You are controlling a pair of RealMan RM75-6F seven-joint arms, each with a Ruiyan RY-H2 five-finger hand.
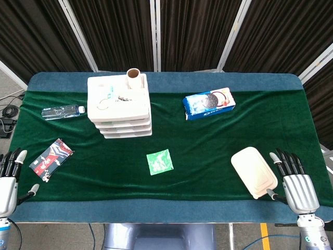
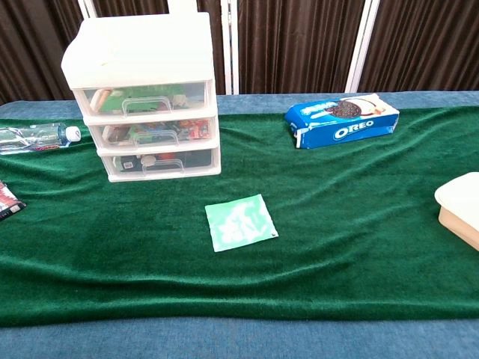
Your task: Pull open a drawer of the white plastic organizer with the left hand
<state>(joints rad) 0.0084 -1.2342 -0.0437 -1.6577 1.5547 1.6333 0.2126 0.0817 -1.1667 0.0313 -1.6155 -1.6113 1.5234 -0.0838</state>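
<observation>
The white plastic organizer [image 1: 120, 107] [image 2: 145, 96] stands at the back left of the green cloth, with three drawers, all pushed in; their handles face me in the chest view. A cardboard tube [image 1: 133, 77] and small items lie on its top. My left hand [image 1: 9, 179] is held above the table's front left corner, fingers spread, holding nothing, far from the organizer. At the front right corner my right hand [image 1: 295, 182] is held up with fingers apart, also empty. Neither hand shows in the chest view.
A water bottle [image 1: 62, 111] [image 2: 34, 138] lies left of the organizer. A red-and-black packet [image 1: 51, 159] sits near my left hand, a green sachet [image 1: 159, 161] [image 2: 240, 221] mid-table, an Oreo box [image 1: 208, 103] [image 2: 341, 119] at the back right, a white lidded container [image 1: 254, 172] [image 2: 462, 207] beside my right hand.
</observation>
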